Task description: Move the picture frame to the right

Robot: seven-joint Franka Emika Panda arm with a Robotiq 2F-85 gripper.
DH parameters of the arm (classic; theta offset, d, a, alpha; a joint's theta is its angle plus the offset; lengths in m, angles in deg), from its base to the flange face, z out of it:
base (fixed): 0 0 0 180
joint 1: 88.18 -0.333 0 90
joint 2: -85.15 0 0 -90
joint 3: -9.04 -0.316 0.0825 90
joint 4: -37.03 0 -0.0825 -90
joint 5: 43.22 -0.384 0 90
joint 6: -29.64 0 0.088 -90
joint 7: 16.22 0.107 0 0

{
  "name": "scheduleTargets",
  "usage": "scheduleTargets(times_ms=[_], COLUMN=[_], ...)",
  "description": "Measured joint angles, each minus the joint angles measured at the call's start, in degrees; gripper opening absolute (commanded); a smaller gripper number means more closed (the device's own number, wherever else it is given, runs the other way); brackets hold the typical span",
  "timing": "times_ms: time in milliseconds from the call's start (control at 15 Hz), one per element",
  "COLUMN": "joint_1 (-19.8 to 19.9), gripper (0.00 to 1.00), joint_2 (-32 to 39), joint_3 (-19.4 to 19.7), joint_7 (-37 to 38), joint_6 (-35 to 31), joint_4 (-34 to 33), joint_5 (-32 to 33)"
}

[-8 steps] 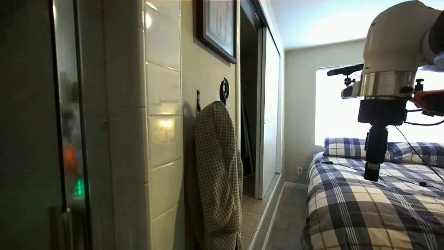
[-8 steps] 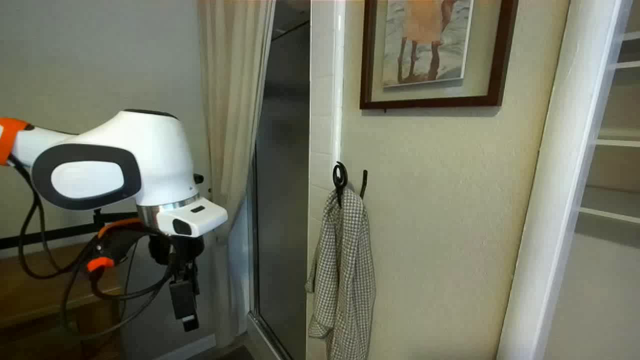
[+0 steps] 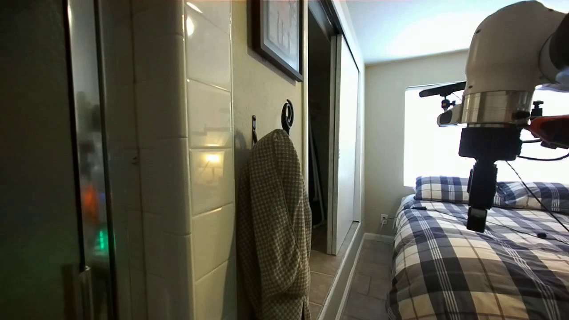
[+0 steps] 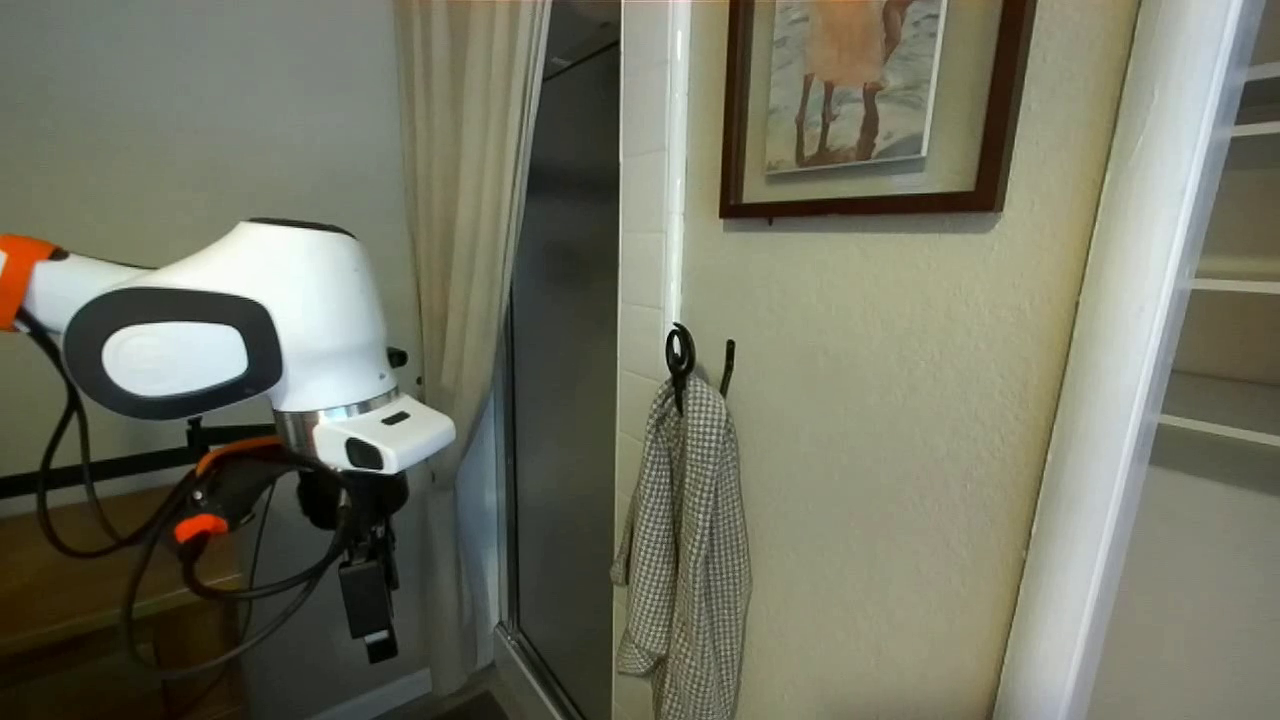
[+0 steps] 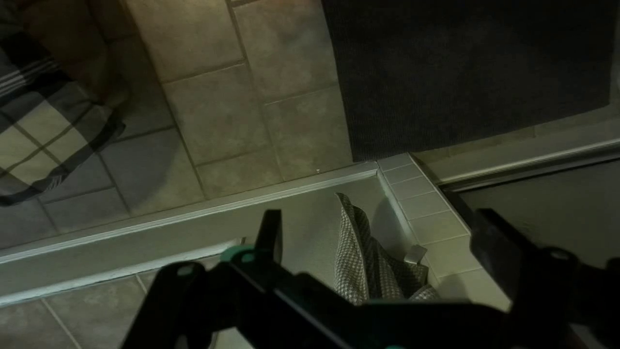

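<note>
High on the wall (image 4: 880,430): the picture frame (image 4: 865,120), well apart from the gripper (image 5: 380,223)

Hung near a white door post (image 4: 1118,350) in an exterior view, a strip of wall between, with the top cut off in both exterior views. Below the lower left corner: two black hooks (image 4: 680,355), with a checked cloth (image 4: 690,550) hanging down and taking up that stretch of wall. Farther left in the same view, a column of white tile (image 4: 645,250), then a dark panel (image 4: 565,350), then a beige curtain (image 4: 462,250) partly behind the white arm (image 4: 230,320). Loops of black cable (image 4: 250,595) slung beneath. For the gripper, a downward aim and jaws spread wide, with part of the cloth showing between in the wrist view. Behind it in an exterior view, a plaid bed (image 3: 471,275) and a bright window (image 3: 433,142). On the floor (image 5: 223,111), a dark mat (image 5: 474,72).
</note>
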Motion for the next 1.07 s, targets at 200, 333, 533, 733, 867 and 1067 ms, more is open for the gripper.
scheduleTargets(times_ms=[200,333,533,733,867,1067], joint_1=[0.0,0.0,0.0,0.0,0.0,0.1], gripper=[1.0,1.0,1.0,1.0,1.0,1.0], joint_2=[0.0,0.0,0.0,0.0,0.0,0.3], joint_3=[0.0,0.0,0.0,0.0,0.0,-0.4], joint_7=[0.0,0.0,0.0,0.0,0.0,0.0], joint_6=[0.0,0.0,0.0,0.0,-0.3,-3.9], joint_4=[0.0,0.0,0.0,0.0,-0.1,-1.8], joint_5=[0.0,0.0,0.0,0.0,0.0,0.9])
